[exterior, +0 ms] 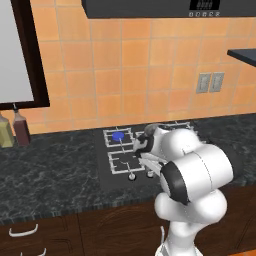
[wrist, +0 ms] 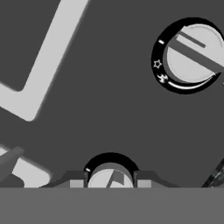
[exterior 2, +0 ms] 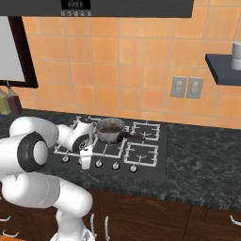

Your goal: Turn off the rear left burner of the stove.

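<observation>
Two finger tips [wrist: 76, 180] flank round silver knob [wrist: 110, 177] at 6 o'clock of hand view; jaws stand open about it, pads beside its rim, contact not certain; gripper [wrist: 110, 180] nothing else held; knob's ridge runs roughly 12-to-6; second knob [wrist: 192, 54] at 2 o'clock; rear left burner [exterior: 118, 135] glows blue on stove [exterior: 105, 175], countertop [exterior: 50, 165] around; coming move likely twist.

The white arm folds forward and down from its base, wrist bent, gripper [exterior 2: 85, 162] pointing straight down, its two fingertips [wrist: 76, 180] set slightly apart.
</observation>
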